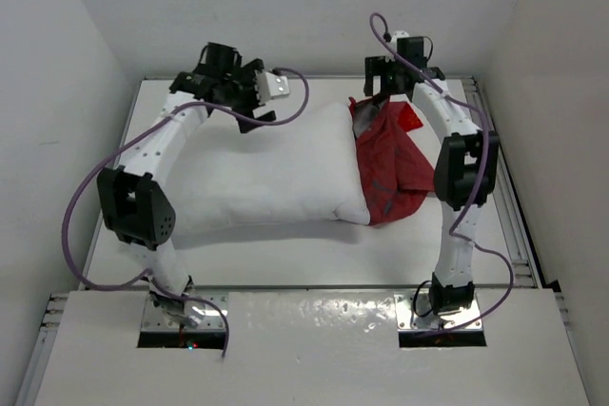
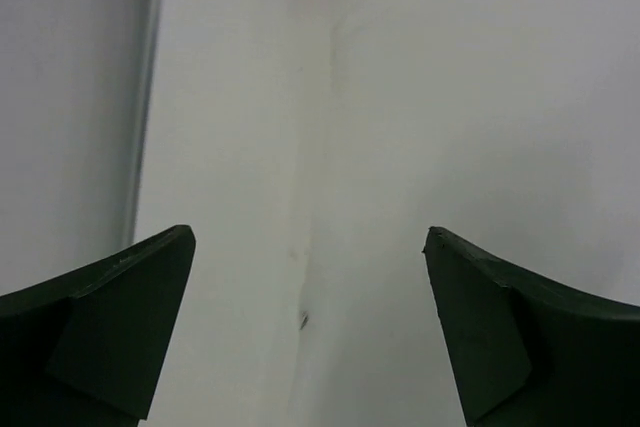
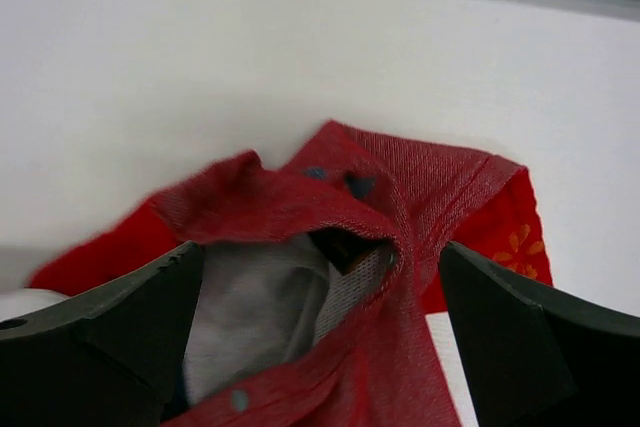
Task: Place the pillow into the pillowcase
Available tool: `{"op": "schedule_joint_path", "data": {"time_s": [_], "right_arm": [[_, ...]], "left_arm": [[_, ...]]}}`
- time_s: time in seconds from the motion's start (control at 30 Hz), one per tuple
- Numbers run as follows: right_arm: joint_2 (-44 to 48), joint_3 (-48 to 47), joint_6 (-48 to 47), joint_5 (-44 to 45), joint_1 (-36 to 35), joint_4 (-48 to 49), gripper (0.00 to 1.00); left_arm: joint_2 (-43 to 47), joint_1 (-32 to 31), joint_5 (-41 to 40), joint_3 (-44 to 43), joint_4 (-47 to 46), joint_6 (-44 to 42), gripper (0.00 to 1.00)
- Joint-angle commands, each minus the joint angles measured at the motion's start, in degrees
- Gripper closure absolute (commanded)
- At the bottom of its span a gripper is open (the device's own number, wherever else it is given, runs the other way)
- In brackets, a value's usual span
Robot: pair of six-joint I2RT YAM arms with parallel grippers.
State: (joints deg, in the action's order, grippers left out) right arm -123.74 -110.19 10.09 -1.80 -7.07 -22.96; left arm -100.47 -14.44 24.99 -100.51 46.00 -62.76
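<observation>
Pillowcase (image 3: 420, 182) bears a small gold flower motif (image 3: 517, 245).

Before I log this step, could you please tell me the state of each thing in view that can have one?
pillow: lying flat, almost wholly outside the case, right end at its mouth.
pillowcase: bunched up, mouth gaping, not pulled over the pillow.
left fingers: wide open, empty.
right fingers: wide open over the case's mouth, gripping nothing.
</observation>
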Motion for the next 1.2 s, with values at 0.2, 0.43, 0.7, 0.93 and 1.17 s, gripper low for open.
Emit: {"op": "schedule_joint_path", "data": {"time_s": [0.2,0.43,0.7,0.93,1.17], "right_arm": [[-7.04,0.06,-13.34,-17.87,0.22,0.1,0.03],[-4.94,4.63,-1.68,-15.07,0.3,10.56,0.64],[5.34,10.6,0.64,-11.47,-1.18,12.96,0.92],[13.08,17.11,-5.69,-8.05,-6.02,6.35,0.41],[18.27,26.51,-1.3,-2.53,-5.41,12.4,0.83]], "left_arm": [[-13.96,-7.36,7.7,-3.99,-10.14,12.13,0.0],[-18.1,-9.64,7.7,0.92,-13.39,11.79,0.04],[-19.33,-12.98,9.72,-1.17,-6.54,11.87,1.0],[-16.17,-16.67,7.46,-5.58,-4.77,15.21,1.0],[-15.02,-18.08,-0.64,-1.18,-8.47,18.46,1.0]]}}
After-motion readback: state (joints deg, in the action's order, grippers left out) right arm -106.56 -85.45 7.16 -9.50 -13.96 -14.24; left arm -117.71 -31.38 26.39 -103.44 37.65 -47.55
